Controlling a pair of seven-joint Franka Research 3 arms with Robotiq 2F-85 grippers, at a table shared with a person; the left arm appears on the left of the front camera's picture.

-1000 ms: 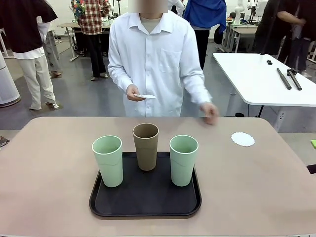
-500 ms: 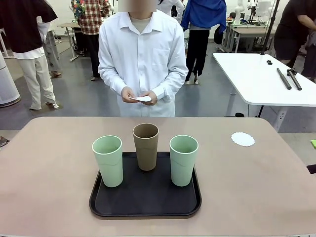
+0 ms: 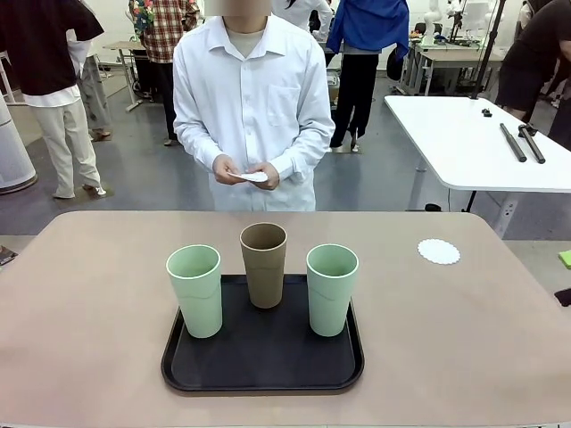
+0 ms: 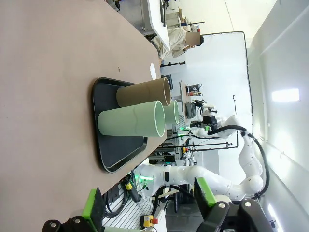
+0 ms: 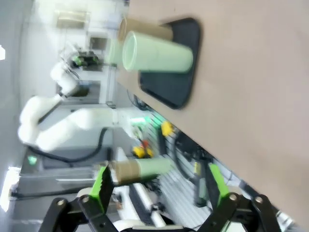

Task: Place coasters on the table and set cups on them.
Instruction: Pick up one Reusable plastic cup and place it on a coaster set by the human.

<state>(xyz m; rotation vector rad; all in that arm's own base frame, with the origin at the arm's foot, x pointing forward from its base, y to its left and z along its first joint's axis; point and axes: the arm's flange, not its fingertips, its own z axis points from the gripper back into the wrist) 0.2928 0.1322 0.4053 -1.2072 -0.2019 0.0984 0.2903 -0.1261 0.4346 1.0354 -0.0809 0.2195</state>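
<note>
Matte mint cup (image 4: 133, 121), ahead of the empty, spread left gripper (image 4: 147, 200), looks light and rigid; grip mid-wall. Likewise the right gripper (image 5: 158, 188) gapes empty.

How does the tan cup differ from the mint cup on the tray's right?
Colour: the tan cup is brown, the right mint cup pale green. Place: the tan cup stands farther back, mid-tray; the right mint cup nearer the camera. Shared: both upright on the black tray, tapered, handleless.
</note>
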